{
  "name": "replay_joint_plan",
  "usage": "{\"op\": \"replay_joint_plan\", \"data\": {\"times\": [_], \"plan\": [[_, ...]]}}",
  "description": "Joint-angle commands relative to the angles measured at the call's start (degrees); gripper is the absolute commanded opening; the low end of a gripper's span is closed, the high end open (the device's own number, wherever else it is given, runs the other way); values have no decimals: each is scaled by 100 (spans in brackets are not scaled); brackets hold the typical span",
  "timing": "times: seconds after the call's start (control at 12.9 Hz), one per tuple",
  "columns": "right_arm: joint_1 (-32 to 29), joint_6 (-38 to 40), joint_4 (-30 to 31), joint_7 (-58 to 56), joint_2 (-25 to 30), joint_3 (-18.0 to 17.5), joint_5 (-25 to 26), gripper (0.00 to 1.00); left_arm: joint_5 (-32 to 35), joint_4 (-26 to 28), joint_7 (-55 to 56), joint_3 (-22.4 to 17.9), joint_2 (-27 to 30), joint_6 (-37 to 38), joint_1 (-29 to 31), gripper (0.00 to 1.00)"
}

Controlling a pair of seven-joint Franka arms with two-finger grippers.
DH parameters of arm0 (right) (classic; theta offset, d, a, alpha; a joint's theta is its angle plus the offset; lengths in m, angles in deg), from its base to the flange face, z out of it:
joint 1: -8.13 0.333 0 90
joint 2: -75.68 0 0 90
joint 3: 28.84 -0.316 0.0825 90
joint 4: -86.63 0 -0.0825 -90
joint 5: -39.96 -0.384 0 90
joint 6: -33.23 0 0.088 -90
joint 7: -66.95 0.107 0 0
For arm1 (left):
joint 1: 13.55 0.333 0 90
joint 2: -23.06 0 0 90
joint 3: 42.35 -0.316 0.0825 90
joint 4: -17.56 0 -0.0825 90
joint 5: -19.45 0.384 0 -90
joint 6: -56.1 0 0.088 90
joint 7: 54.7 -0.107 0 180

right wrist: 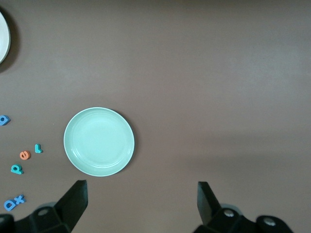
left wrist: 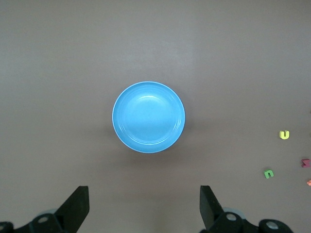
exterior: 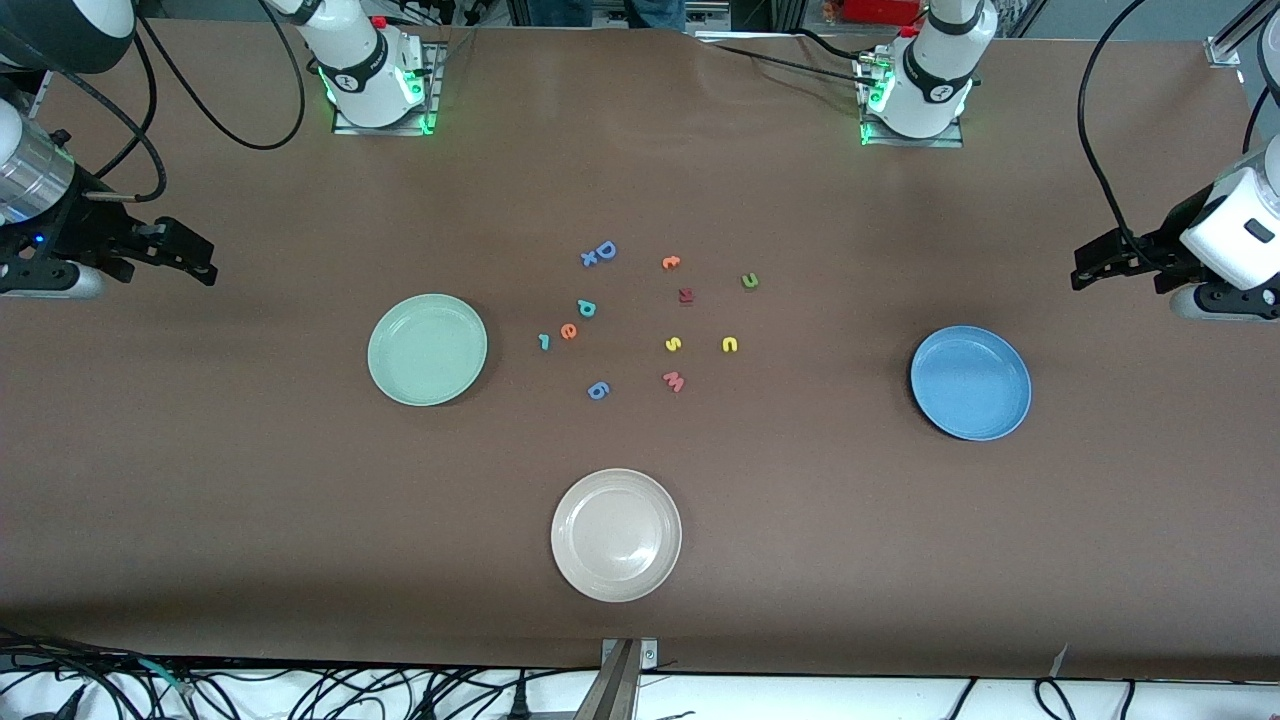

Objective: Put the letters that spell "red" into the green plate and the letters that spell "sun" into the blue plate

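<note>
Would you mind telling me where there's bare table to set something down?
Bare patches lie between the green plate and beige plate, and between the beige plate and blue plate. It is crowded among the foam letters between the green and blue plates.

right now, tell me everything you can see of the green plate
The round pale mint-green plate is plain and smooth with a raised rim and faint concentric rings inside, perhaps plastic. It lies flat and upright on the brown table, toward the right arm's end, and holds nothing. Nothing touches it. The nearest piece is the small teal foam "L", lying apart beside it on the table. The wrist view shows it from above, whole.
</note>
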Motion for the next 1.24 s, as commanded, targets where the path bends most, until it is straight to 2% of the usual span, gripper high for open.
{"op": "replay_joint_plan", "data": {"times": [0.0, 1.16], "plan": [[-59, 51, -97, -89, -28, -39, -103, 100, -3, -5, 2, 4, -3, -37, -1, 100], [-59, 51, -97, -107, -28, -39, -103, 100, -3, -5, -42, -5, -73, -116, 8, 100]]}}
